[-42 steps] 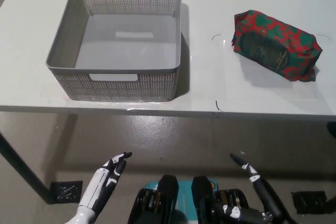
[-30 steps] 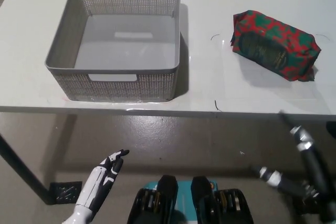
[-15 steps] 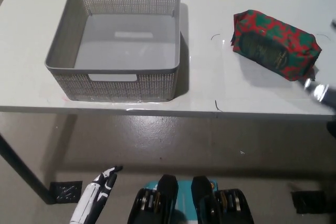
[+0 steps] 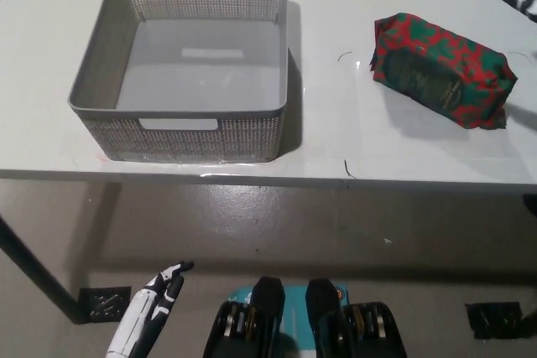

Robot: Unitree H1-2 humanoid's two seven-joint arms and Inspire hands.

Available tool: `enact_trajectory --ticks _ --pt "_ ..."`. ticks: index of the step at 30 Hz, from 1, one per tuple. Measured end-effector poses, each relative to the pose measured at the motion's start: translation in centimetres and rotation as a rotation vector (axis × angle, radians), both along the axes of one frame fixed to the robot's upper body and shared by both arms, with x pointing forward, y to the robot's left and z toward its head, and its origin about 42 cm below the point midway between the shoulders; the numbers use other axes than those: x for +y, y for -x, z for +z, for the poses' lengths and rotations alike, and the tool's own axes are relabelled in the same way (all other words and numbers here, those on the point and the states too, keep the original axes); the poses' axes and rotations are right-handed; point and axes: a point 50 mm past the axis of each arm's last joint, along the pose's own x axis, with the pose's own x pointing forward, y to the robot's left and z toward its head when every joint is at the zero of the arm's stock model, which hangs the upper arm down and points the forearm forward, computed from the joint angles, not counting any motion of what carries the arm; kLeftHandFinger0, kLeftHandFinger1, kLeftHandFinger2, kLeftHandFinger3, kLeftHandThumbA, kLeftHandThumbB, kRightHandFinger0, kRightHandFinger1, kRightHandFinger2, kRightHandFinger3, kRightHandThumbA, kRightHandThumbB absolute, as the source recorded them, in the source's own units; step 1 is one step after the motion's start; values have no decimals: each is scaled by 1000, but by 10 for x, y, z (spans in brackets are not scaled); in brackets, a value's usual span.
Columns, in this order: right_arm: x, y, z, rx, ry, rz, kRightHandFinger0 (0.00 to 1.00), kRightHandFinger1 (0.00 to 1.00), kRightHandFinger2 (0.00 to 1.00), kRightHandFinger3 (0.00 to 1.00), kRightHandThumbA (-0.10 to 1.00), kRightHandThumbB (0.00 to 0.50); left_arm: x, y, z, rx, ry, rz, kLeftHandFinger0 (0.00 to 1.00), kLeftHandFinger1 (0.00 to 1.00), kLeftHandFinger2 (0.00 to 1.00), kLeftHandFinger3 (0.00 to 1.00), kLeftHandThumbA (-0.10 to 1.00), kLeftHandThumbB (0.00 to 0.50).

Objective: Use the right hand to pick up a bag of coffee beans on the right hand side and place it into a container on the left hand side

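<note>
Head view: bag [image 4: 441, 69] beside empty basket [image 4: 186, 111].

Single head view, steeply downward, table [image 4: 336, 140] at middle distance, floor below

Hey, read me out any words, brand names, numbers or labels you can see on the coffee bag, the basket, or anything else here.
Coffee bag: a dark label panel sits on its red and green wrapper, but the print is too small and blurred to read.
Grey basket: no text visible.
White table: only faint thin marks, no words or numbers.
No text here can be read.
</note>
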Motion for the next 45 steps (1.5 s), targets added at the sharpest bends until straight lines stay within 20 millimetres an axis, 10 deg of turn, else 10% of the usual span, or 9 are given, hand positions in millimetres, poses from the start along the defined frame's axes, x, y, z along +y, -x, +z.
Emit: enact_trajectory --ticks 14,45 --pt "49 -53 25 242 118 60 1000 1000 1000 1000 910 500 0 0 0 1 0 -9 1000 1000 1000 1000 1000 368" --pt "82 -82 -52 551 445 50 1000 1000 1000 1000 894 500 3 -1 1 -1 4 -3 1000 1000 1000 1000 1000 357"
